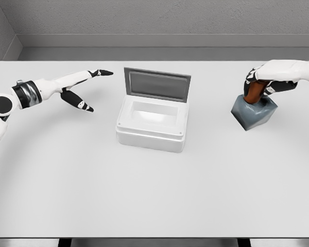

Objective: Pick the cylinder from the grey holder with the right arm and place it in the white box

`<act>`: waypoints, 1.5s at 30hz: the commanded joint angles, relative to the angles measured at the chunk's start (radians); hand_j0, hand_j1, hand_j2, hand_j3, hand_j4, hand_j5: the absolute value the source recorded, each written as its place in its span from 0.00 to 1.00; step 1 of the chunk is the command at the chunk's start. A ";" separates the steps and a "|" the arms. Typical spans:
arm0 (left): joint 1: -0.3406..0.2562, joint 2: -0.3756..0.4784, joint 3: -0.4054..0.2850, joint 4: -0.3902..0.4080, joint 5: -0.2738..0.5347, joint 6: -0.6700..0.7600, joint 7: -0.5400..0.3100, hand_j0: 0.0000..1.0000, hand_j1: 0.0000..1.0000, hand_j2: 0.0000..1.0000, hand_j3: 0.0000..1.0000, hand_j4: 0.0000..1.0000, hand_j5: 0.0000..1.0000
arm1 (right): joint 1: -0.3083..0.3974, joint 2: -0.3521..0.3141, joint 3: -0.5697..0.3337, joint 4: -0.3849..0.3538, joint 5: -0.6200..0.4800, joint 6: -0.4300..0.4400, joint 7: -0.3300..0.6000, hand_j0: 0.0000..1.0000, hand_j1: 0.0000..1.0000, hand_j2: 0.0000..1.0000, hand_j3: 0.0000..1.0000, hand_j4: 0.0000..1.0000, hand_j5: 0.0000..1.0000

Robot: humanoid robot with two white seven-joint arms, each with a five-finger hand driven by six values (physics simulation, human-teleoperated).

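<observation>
A brown cylinder stands in a grey holder at the right of the table. My right hand comes in from the right edge and is curled around the cylinder's top, which it hides. The cylinder's lower end still sits inside the holder. The white box rests at the table's middle with its grey lid raised at the back and its inside bare. My left hand hovers to the left of the box, fingers spread and holding nothing.
The white table stops short of a grey back wall. The holder sits slightly tilted, roughly 90 pixels right of the box.
</observation>
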 commanded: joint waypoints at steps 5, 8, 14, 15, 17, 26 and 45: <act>0.000 0.003 0.001 -0.001 0.009 0.002 0.000 1.00 1.00 1.00 1.00 1.00 1.00 | 0.000 0.005 0.010 0.000 0.002 -0.007 0.007 0.42 0.42 0.42 0.42 0.42 0.42; 0.000 0.001 0.001 -0.001 0.009 0.002 0.000 1.00 1.00 1.00 1.00 1.00 1.00 | 0.000 0.002 0.010 -0.004 0.002 -0.007 0.007 0.40 0.40 0.40 0.40 0.40 0.40; -0.003 -0.002 0.003 -0.003 0.009 0.002 -0.001 1.00 1.00 1.00 1.00 1.00 1.00 | 0.000 -0.013 0.004 -0.016 0.010 -0.007 0.007 0.36 0.36 0.36 0.36 0.36 0.36; -0.003 -0.002 0.003 -0.003 0.009 0.002 -0.001 1.00 1.00 1.00 1.00 1.00 1.00 | -0.002 -0.016 0.001 -0.017 0.010 -0.007 0.007 0.36 0.36 0.36 0.36 0.36 0.36; -0.003 -0.002 0.003 -0.003 0.010 0.002 -0.001 1.00 1.00 1.00 1.00 1.00 1.00 | -0.006 -0.024 -0.005 -0.040 0.007 -0.007 0.007 0.37 0.37 0.37 0.37 0.37 0.37; -0.002 0.001 0.004 -0.004 0.010 0.002 -0.027 1.00 1.00 1.00 1.00 1.00 1.00 | -0.020 -0.053 -0.004 -0.085 0.004 -0.007 0.007 0.37 0.37 0.37 0.37 0.37 0.37; 0.000 -0.002 0.026 -0.006 0.010 0.002 -0.060 1.00 1.00 1.00 1.00 1.00 1.00 | -0.072 -0.103 0.006 -0.316 0.004 -0.007 0.007 0.37 0.37 0.37 0.37 0.37 0.37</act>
